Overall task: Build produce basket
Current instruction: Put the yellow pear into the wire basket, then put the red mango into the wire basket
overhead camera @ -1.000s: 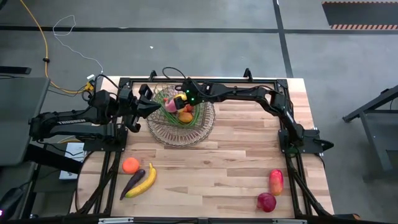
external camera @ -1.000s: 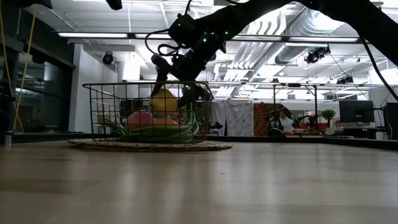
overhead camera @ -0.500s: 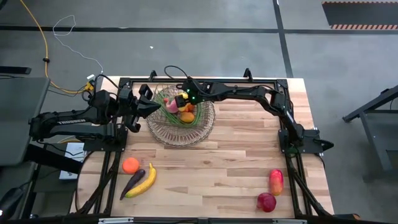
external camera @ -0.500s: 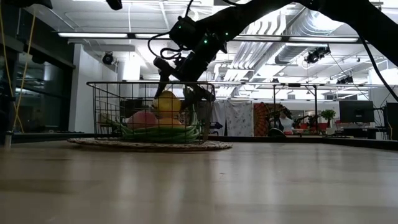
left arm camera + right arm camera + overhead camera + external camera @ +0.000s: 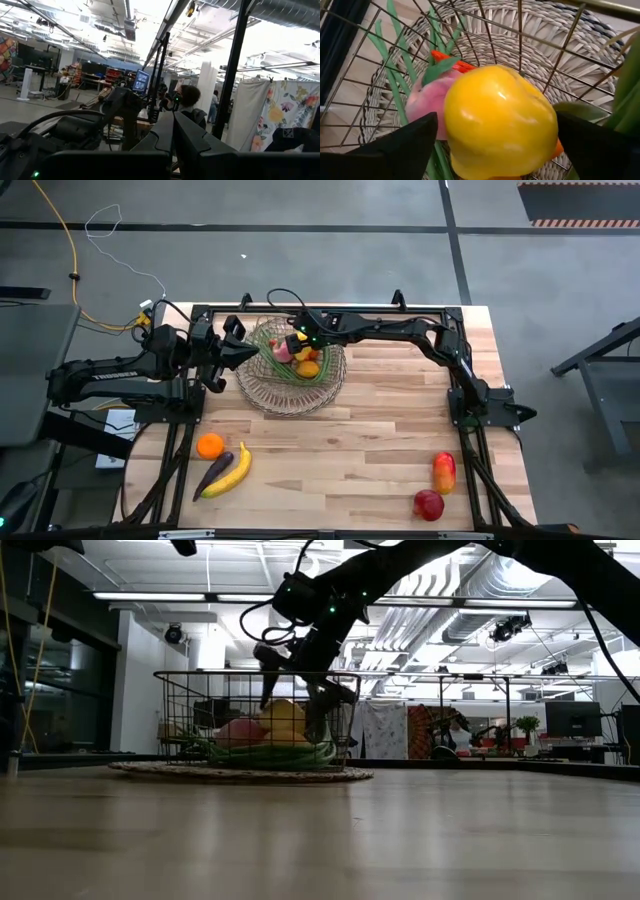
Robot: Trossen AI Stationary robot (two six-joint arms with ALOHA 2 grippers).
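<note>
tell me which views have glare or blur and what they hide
Low view: bright ceiling lights backlight the scene, so the right pincer over the basket is a silhouette, and the near table is soft. Left wrist view: ceiling lights blow out white; the left pincer is dark. Right wrist view: the yellow pepper shows soft highlights, and the near fingers are blurred.

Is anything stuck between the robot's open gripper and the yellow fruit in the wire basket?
Nothing visible. The right gripper is open with the yellow fruit directly between its fingers, inside the wire mesh basket, resting on other produce.
</note>
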